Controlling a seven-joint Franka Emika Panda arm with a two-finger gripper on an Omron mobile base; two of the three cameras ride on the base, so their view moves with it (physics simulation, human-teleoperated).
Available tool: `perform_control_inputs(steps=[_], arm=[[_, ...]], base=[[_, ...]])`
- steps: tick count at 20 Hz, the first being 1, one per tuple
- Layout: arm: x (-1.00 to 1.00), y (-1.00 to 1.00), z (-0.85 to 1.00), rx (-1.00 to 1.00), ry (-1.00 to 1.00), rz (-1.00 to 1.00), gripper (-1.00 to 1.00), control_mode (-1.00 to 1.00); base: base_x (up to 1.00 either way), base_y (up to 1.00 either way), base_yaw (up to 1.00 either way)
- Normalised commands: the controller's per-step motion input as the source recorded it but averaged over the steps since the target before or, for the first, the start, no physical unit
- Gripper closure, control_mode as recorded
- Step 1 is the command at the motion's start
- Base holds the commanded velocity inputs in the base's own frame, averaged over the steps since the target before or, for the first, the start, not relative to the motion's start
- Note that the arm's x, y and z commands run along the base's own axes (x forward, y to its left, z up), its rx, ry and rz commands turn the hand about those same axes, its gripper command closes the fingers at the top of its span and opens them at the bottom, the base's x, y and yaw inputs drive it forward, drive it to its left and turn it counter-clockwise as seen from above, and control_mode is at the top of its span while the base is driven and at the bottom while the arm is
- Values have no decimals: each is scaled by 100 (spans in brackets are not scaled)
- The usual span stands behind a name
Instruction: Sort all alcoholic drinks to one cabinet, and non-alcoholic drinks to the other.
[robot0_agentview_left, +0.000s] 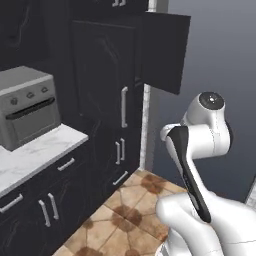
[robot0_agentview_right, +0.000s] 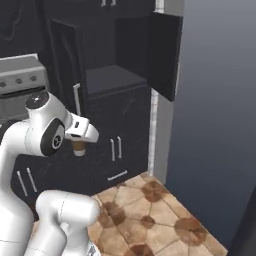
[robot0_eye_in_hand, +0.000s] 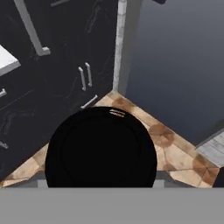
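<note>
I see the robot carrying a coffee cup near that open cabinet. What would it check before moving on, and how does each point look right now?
1. Cup held in the gripper: ok; the black lid sits right under the hand camera.
2. Cup upright: ok, it hangs straight.
3. Cabinet door open: ok.
4. Free space on the shelf: ok, its visible part is bare.
5. Cup level with the shelf: not ok, it hangs lower.
6. Other drinks' places: cannot tell.

A rendered kitchen: dark charcoal cabinets (robot0_agentview_left: 107, 75) with silver bar handles (robot0_agentview_left: 124, 107), a marble counter (robot0_agentview_left: 35, 152) carrying a grey toaster oven (robot0_agentview_left: 27, 107), drawers (robot0_agentview_left: 65, 165) below, and a tiled floor (robot0_agentview_right: 150, 215).
</note>
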Motion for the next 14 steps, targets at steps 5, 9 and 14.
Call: perform_control_inputs(steps=[5, 9, 14], arm=[[0, 0, 0, 0, 0, 0, 100, 100], [0, 0, 0, 0, 0, 0, 100, 100], [0, 0, 0, 0, 0, 0, 100, 100]], base=[[5, 0, -65], [41, 0, -61], [75, 0, -47]])
